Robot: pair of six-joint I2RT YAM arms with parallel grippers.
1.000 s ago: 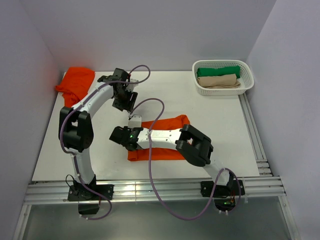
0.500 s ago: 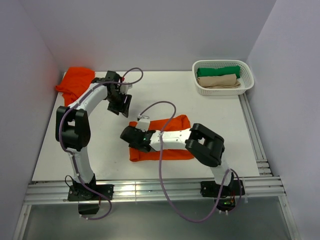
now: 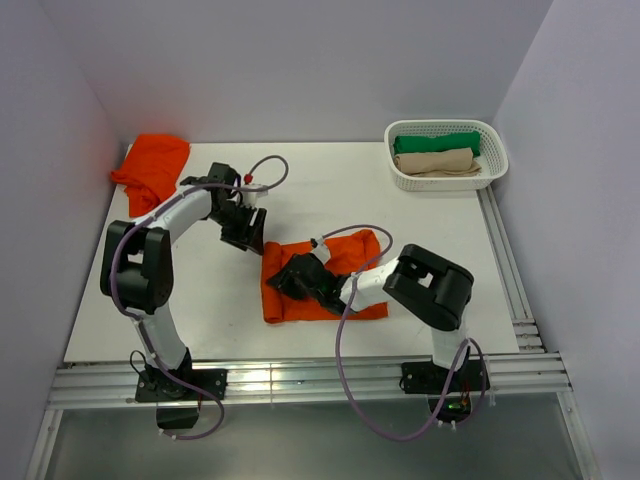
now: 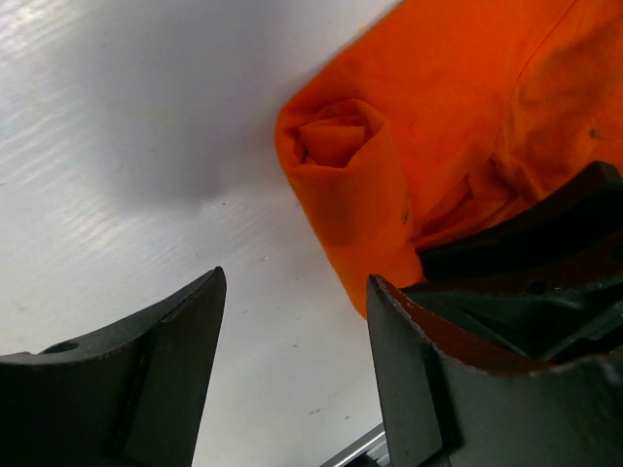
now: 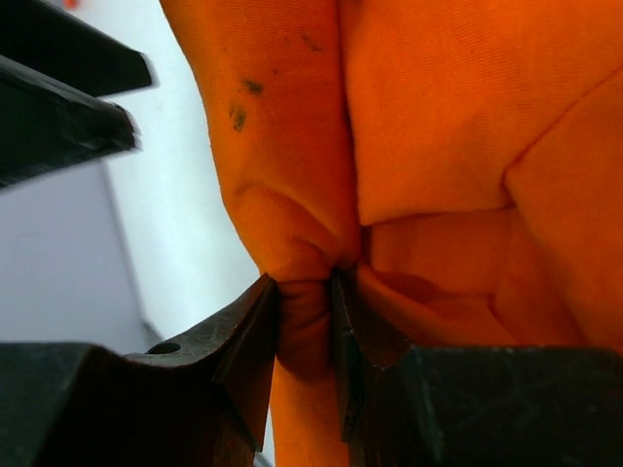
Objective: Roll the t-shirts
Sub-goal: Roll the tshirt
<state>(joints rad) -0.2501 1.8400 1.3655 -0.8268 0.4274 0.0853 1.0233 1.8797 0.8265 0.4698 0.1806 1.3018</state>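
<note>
The right tool [image 5: 307, 292] pinches a fold of the orange t-shirt [image 3: 330, 275], rolled only at its left end. The left tool [image 4: 292, 370] hovers wide open, empty, beside it. Another orange t-shirt [image 3: 152, 165] waits well beyond, unrolled.

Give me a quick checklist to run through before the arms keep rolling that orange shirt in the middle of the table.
1. Right gripper pinching a fold of the orange t-shirt: ok.
2. Left gripper open, holding nothing, above the shirt's rolled left end: ok.
3. Space between the two grippers: not ok, they are close together.
4. Roll tight along its whole length: cannot tell.
5. Second orange shirt out of the way in the far left corner: ok.
6. Basket away from the work: ok.
</note>
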